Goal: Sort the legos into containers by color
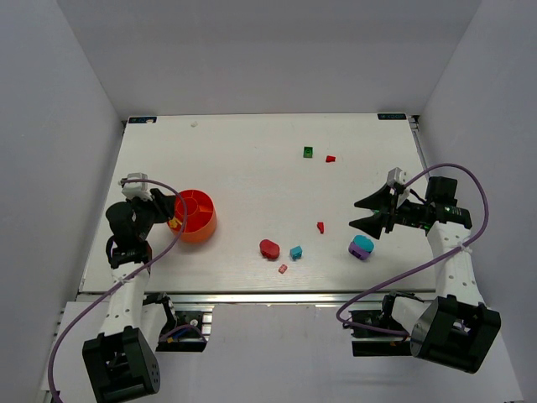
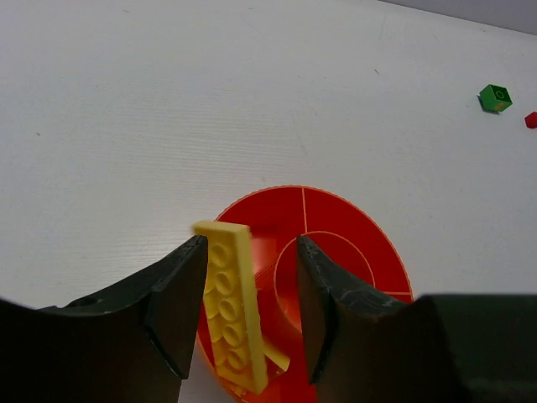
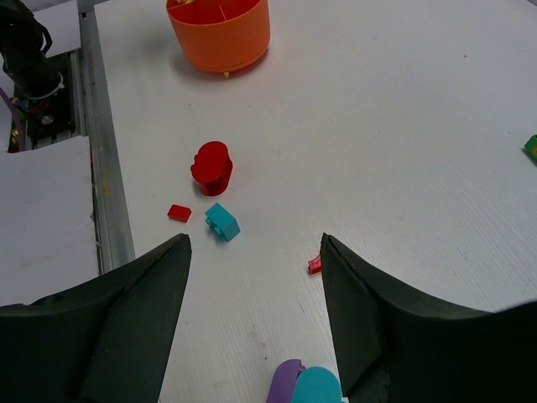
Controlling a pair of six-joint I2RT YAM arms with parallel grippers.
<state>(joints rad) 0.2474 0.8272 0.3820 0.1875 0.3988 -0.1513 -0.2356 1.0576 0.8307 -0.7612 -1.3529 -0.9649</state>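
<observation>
The left hand point(image 2: 252, 245) hovers over the orange bowl point(image 2: 352, 243) at the left side of the bench point(image 1: 252, 168), its fingers spread. A long yellow brick point(image 2: 231, 311) stands tilted between them. It rests against one finger with a clear gap to the other, and its lower end is by the bowl's rim, next to a smaller yellow piece point(image 2: 278, 361) in the bowl.

The right hand point(image 1: 354, 213) is over the right side of the bench, its fingers wide apart and holding nothing. Just below it a purple brick point(image 3: 285, 382) and a teal brick point(image 3: 317, 386) lie touching.

Near the front middle lie a rounded red brick point(image 3: 211, 168), a second teal brick point(image 3: 222, 222) and a flat red brick point(image 3: 179, 212), close together but apart. A small red brick point(image 3: 315, 265) lies between this group and the right hand. Farther back, a green brick point(image 1: 308, 152) and a far red brick point(image 1: 331, 158) lie near each other.
</observation>
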